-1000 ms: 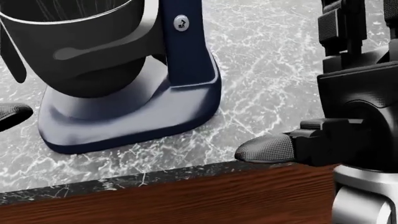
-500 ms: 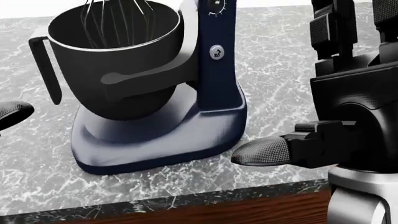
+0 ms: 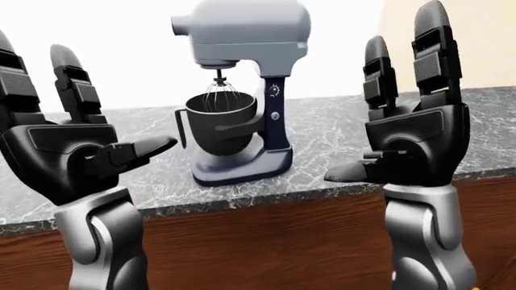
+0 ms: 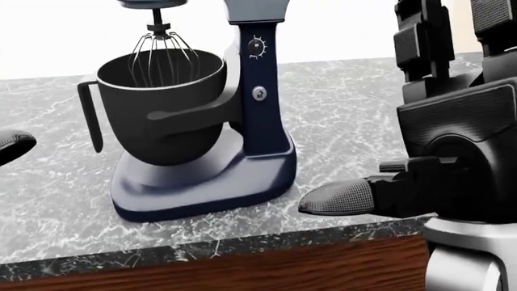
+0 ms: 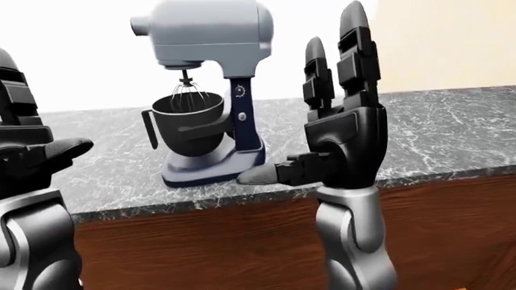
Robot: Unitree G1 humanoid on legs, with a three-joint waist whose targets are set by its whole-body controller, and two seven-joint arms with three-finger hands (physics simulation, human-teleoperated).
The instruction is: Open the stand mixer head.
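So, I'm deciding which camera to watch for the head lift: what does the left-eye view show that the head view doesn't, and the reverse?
Only the left-eye view shows the whole grey mixer head and the left hand raised with fingers spread; neither hand touches the mixer. Only the head view shows the speed dial and the round knob on the blue column up close. Both show the dark bowl, the whisk, the blue base, the marble counter and the open right hand.
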